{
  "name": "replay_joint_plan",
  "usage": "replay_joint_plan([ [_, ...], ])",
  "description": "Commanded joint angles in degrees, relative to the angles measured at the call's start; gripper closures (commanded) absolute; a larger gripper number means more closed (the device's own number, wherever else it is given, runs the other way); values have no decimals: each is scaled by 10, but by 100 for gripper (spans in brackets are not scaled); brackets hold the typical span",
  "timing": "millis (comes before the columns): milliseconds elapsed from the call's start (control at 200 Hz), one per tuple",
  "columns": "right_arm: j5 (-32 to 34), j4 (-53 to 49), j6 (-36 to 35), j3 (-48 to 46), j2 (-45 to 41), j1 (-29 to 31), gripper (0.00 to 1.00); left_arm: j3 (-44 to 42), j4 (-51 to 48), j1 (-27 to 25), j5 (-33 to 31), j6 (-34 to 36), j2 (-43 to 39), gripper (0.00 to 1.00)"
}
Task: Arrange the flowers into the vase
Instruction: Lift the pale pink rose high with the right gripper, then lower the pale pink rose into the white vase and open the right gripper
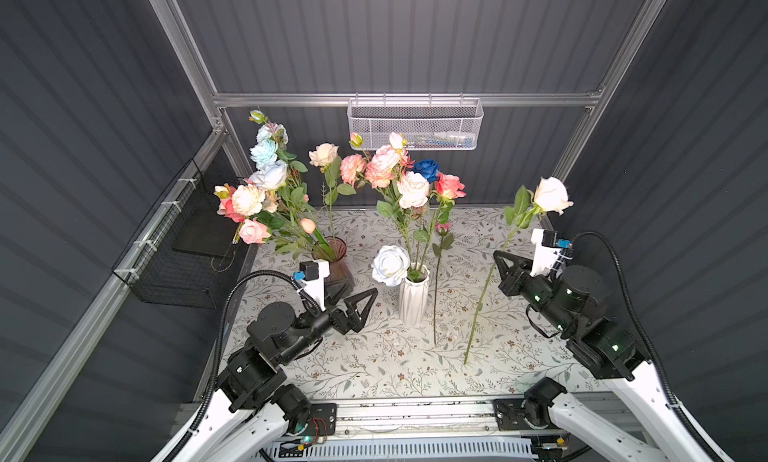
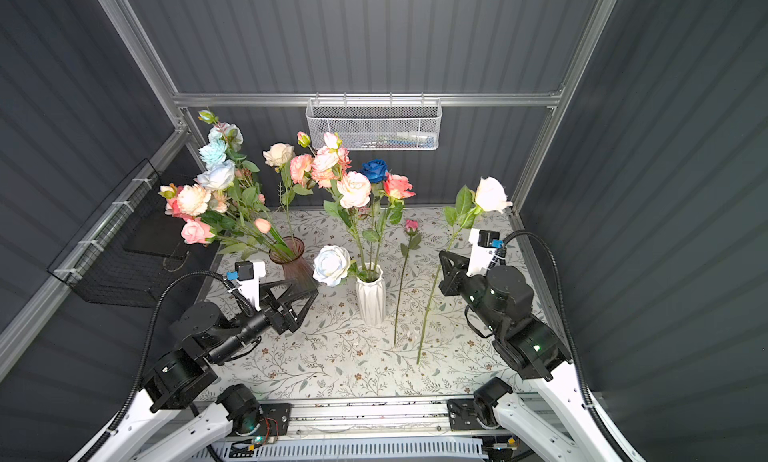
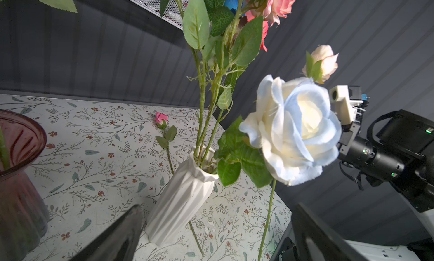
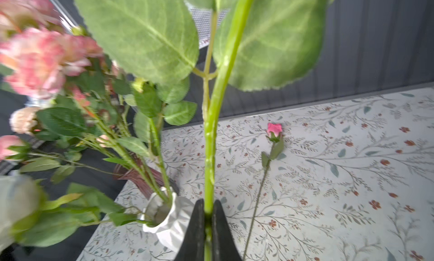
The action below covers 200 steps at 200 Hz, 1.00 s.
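- Currently the right gripper (image 4: pixel 207 210) is clamped tight on the cream rose (image 1: pixel 550 194) stem; the rose stands upright, right of the white vase (image 1: pixel 413 298) and apart from it.
- Left gripper (image 1: pixel 357 290) is spread wide and empty, beside the vase.
- Step: carrying the rose to the vase.
- Next, probably: raise the stem foot over the rim and thread it between the seated flowers (image 1: pixel 413 190).

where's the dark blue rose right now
In both top views the dark blue rose is mid-scene toward the back, atop the bunch in the white vase, between a peach rose and a coral rose.
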Motion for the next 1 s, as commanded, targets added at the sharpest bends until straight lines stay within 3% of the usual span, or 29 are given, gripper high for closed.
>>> replay_joint_plan([
  [0, -34, 90, -2, 29, -6, 16, 99, 16, 1, -2, -4, 11, 0, 0],
  [215, -84, 212, -14, 109, 70, 62, 99, 21, 4, -1, -5, 11, 6, 0],
  [420, -50, 261, -120, 224, 170, 141, 99, 27, 3, -2, -4, 9, 9, 0],
  [595, -19, 260, -212, 303, 238, 174, 99, 32, 1, -2, -5, 9, 10, 0],
  [995, 14, 322, -276, 273, 312, 176, 99, 34, -7, -2, -7, 14, 6, 0],
])
